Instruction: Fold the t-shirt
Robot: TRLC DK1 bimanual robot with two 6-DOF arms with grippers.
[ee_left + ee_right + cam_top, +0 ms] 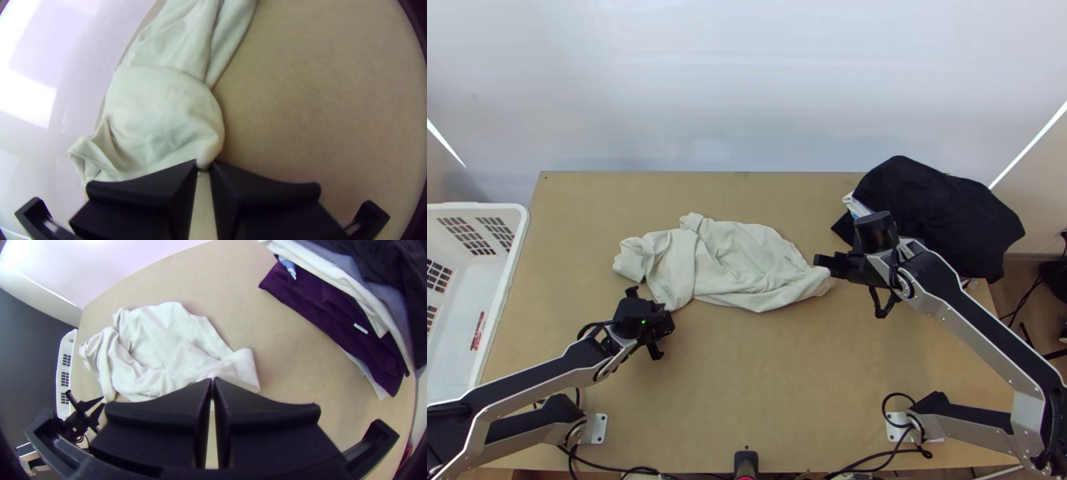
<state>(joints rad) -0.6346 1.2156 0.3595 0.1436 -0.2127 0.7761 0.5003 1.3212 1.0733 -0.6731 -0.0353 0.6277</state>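
T-shirt (739,260), off-white, bunched mid-table, left gripper (661,312) at its 8 o'clock, fingers slightly open at its near edge, right gripper (833,274) at 3 o'clock, fingers shut empty above that end, garment stack (939,212) beyond, toward 2 o'clock.

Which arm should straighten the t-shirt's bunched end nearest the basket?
Left, probably: the left gripper is beside the t-shirt near that end, while the right gripper is at the opposite end.

Silver-grey links (979,350) carry black panels (987,318), round joints (877,232), looping cables (899,394) and a green light (643,322).
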